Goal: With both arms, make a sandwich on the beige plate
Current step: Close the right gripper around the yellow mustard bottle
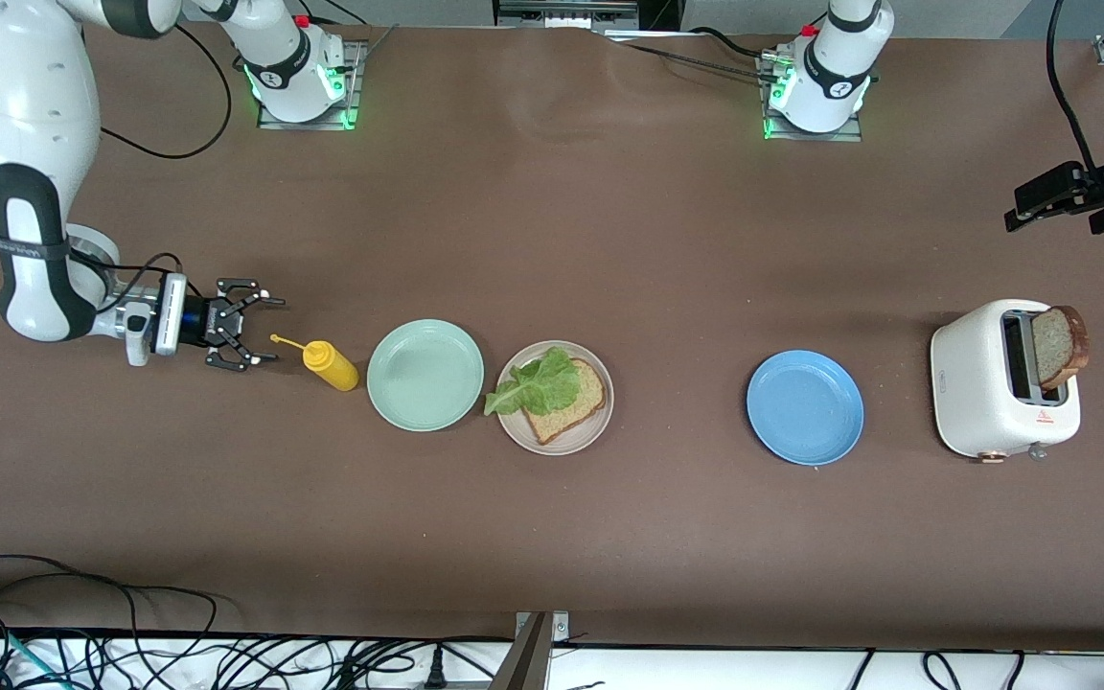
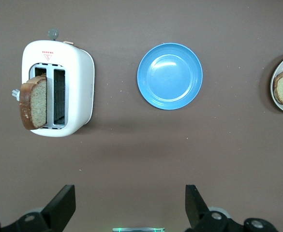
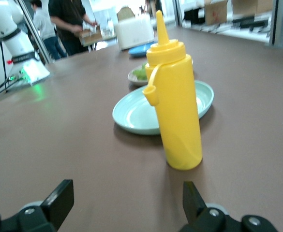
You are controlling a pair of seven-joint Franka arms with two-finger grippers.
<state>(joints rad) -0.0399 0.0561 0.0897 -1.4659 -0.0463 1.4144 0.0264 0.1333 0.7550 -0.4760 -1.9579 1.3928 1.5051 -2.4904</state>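
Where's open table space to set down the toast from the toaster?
Bare brown tabletop lies between the round beige plate with bread and lettuce and the round blue plate. It is crowded toward the right arm's end: yellow squeeze bottle, mint-green plate, beige plate close together.

Right arm [image 1: 30, 192] drops from its base, elbow bent, wrist turned level, low over the bench at its own end. Right tool [image 1: 263, 332] points along the bench, fingers [image 3: 59, 200] spread wide, holding nothing. Left tool [image 2: 129, 205] held high, facing straight down, fingers [image 2: 61, 205] spread wide, empty.
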